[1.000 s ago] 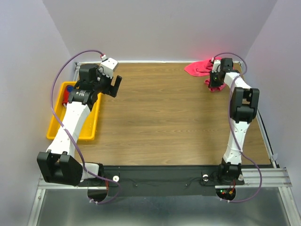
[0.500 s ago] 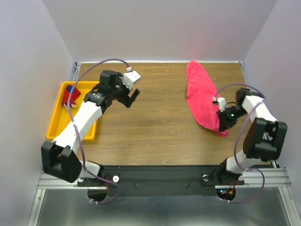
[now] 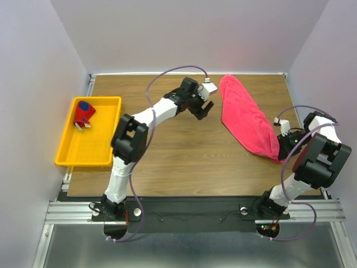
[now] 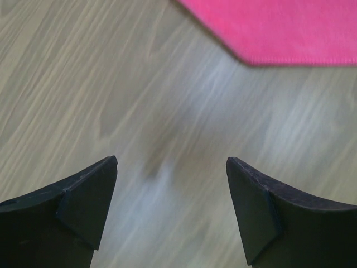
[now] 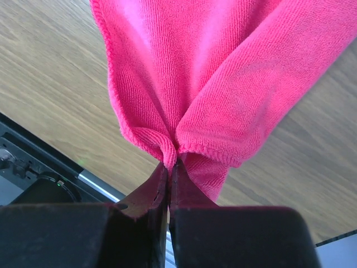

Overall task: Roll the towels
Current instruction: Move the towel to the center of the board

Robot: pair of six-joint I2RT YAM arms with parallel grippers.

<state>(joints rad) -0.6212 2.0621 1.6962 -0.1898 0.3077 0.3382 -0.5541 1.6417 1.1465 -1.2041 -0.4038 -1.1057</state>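
Note:
A plain pink-red towel (image 3: 245, 117) lies stretched along the right side of the wooden table, from the far edge down to my right gripper (image 3: 280, 151). That gripper (image 5: 168, 164) is shut on the towel's near corner (image 5: 184, 111). My left gripper (image 3: 204, 107) hovers open just left of the towel's far end, with bare wood between its fingers (image 4: 89, 201). The towel's edge (image 4: 279, 28) shows ahead of it in the left wrist view. A rolled red, navy blue and teal towel (image 3: 85, 113) sits in the yellow tray.
The yellow plastic tray (image 3: 72, 153) stands at the table's left edge. A metal rail (image 3: 184, 209) with the arm bases runs along the near edge. Grey walls close in the back and both sides.
My right gripper has dragged the pink-red towel from a bunch at the far right corner toward the near right, stretching it out. My left arm swung from above the tray across to the towel's far end.

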